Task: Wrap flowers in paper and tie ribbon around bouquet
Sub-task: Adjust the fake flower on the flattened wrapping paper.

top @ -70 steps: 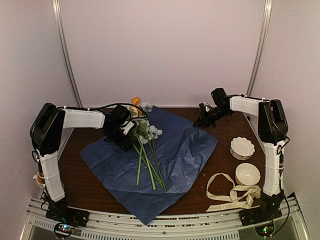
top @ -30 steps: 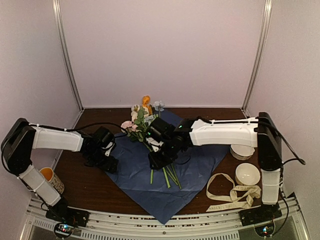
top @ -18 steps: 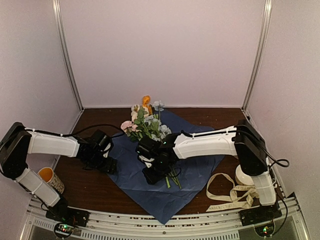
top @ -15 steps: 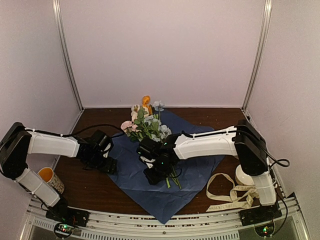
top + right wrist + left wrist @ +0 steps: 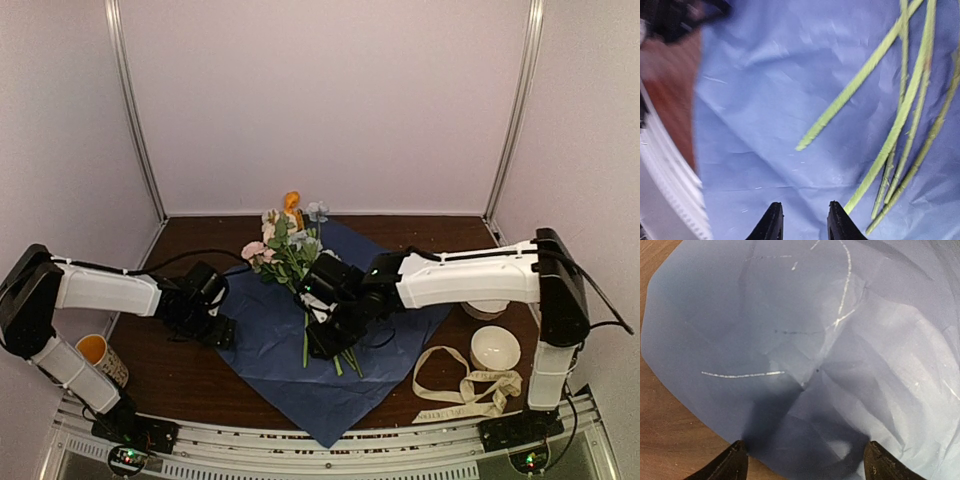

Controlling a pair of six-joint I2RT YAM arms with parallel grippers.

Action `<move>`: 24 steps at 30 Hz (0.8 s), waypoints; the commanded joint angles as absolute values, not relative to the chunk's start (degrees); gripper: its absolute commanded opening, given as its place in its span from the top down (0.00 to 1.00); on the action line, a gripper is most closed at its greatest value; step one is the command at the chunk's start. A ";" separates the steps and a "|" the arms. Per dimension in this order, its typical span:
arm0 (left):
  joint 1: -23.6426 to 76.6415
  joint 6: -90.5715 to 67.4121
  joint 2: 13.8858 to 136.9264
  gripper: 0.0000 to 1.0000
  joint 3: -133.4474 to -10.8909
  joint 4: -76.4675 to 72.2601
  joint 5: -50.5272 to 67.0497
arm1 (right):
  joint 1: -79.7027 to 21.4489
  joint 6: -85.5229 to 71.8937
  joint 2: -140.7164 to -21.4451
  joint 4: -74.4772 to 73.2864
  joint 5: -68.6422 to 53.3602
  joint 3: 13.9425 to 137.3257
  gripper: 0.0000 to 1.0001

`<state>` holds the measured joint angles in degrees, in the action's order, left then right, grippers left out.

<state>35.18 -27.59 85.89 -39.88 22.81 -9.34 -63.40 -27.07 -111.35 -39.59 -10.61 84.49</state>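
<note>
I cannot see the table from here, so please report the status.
Left gripper open at paper edge. Right gripper narrowly open, empty, beside stems. Flowers lie on paper, unwrapped. Ribbon aside; nothing blocks.

Left arm (image 5: 105, 288) all smooth white shells and black joints, right arm (image 5: 470, 278) matching it, thin black cable (image 5: 175, 260) trailing back behind the left claw (image 5: 218, 332), right claw (image 5: 325, 345) black too, dark tapered fingertips (image 5: 772, 222)

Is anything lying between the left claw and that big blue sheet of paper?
Nothing visible does. The left gripper hangs open right over the edge of the thin blue wrapping paper, with bare sheet between its fingers. The bunch of green-stemmed artificial flowers lies further along the sheet.
</note>
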 commanded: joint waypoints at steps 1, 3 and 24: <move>37.90 -27.90 86.43 0.17 -40.01 26.30 -12.22 | -62.03 -29.65 -103.34 -36.88 -6.89 82.17 0.68; 39.94 -28.01 85.12 0.17 -42.65 29.08 -14.02 | -60.69 -30.66 -102.03 -37.82 -3.69 80.75 0.71; 37.52 -13.93 113.69 0.33 -82.61 36.99 -11.65 | -48.43 -28.37 -116.24 -40.66 -9.44 85.24 0.90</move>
<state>39.66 -15.88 113.58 -80.16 35.44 -13.15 -48.47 -28.67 -113.12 -39.24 -9.26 82.76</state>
